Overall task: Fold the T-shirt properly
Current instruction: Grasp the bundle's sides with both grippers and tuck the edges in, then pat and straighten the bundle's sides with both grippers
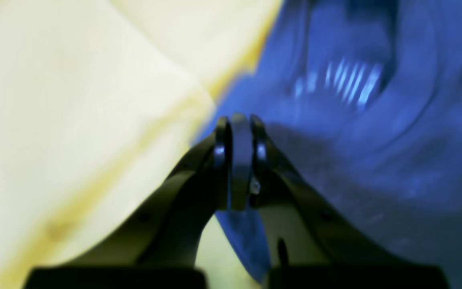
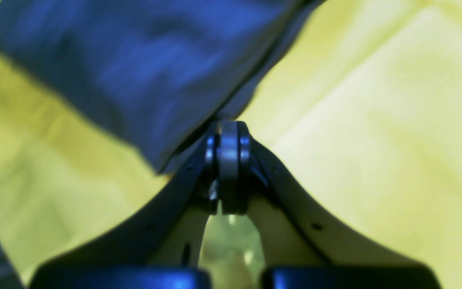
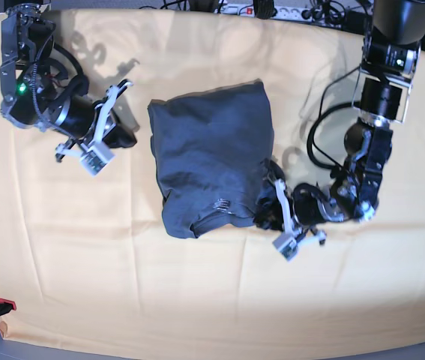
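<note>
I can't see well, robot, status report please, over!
Left gripper shut at T-shirt edge. Right gripper shut, beside it. T-shirt folded on yellow cloth. Nothing blocking.

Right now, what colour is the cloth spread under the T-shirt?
Yellow-orange, plain; the cloth shows best in the base view, under the dark slate-blue T-shirt.

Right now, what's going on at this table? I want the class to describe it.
A two-armed robot is folding a dark T-shirt on a yellow-orange cloth. The shirt already lies in a compact folded bundle. The left claw is shut at the bundle's near corner, with nothing between its tips. The right claw is shut too, hovering beside the shirt's opposite edge, apparently holding nothing.
</note>
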Robot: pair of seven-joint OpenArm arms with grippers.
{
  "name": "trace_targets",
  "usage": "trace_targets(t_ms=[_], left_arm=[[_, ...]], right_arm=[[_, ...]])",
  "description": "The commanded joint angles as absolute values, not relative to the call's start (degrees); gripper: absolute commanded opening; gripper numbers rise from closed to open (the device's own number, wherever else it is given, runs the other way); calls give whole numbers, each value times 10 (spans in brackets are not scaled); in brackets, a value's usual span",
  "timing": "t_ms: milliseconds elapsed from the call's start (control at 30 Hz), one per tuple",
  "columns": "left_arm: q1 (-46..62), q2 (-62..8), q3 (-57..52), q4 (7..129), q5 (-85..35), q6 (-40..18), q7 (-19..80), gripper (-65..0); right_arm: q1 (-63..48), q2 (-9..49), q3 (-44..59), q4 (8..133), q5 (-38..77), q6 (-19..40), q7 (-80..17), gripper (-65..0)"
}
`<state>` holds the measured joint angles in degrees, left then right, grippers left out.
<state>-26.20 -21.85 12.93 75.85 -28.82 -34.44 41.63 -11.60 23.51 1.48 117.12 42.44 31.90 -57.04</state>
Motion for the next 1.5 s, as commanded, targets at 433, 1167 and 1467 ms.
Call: trace_targets(t_ms=[433, 1167, 1467], left_arm=[[-151, -290, -64, 902, -380, -160, 578, -650], [-209, -170, 59, 671, -225, -205, 410, -650], [-242, -120, 95, 647, -182, -196, 343, -650]], right_arm=[[-140, 183, 49, 1173, 440, 367, -564, -650], [-186, 128, 48, 1149, 417, 394, -535, -650], [-204, 33, 48, 1149, 421, 400, -536, -650]])
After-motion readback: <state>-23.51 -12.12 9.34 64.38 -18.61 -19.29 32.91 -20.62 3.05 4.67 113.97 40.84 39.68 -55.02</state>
